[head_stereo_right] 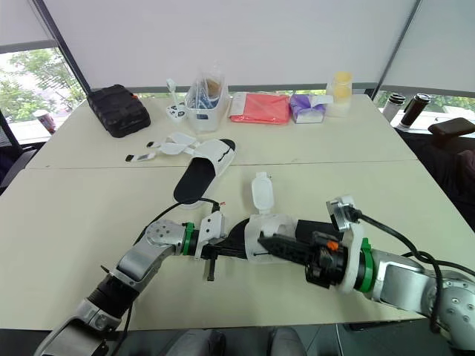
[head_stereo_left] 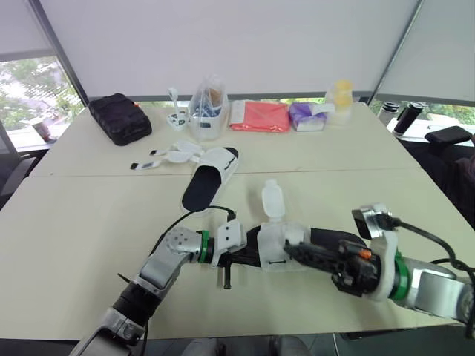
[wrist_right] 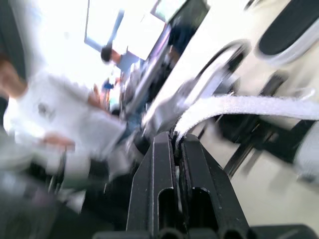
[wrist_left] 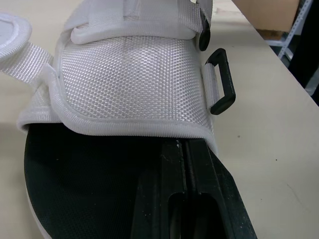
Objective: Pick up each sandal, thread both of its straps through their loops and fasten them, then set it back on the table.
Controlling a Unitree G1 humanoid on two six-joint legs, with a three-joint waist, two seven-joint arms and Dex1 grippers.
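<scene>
The near sandal (head_stereo_left: 280,241), white upper on a black sole, lies at the table's front centre between both arms. My left gripper (head_stereo_left: 251,258) is shut on the rim of its upper, beside the black loop (wrist_left: 222,82). From the other side, my right gripper (head_stereo_left: 288,250) is shut on one white strap (wrist_right: 234,105) over the upper. Its other strap (head_stereo_left: 272,199) sticks out loose towards the far side. A second sandal (head_stereo_left: 211,176) lies farther back, its straps (head_stereo_left: 167,157) spread loose to the left.
Along the far edge stand a black bag (head_stereo_left: 120,117), a clear container (head_stereo_left: 208,105), a red cloth (head_stereo_left: 260,116), a purple tissue pack (head_stereo_left: 310,116) and a yellow cup (head_stereo_left: 341,95). A seated person (wrist_right: 60,119) appears blurred in the right wrist view.
</scene>
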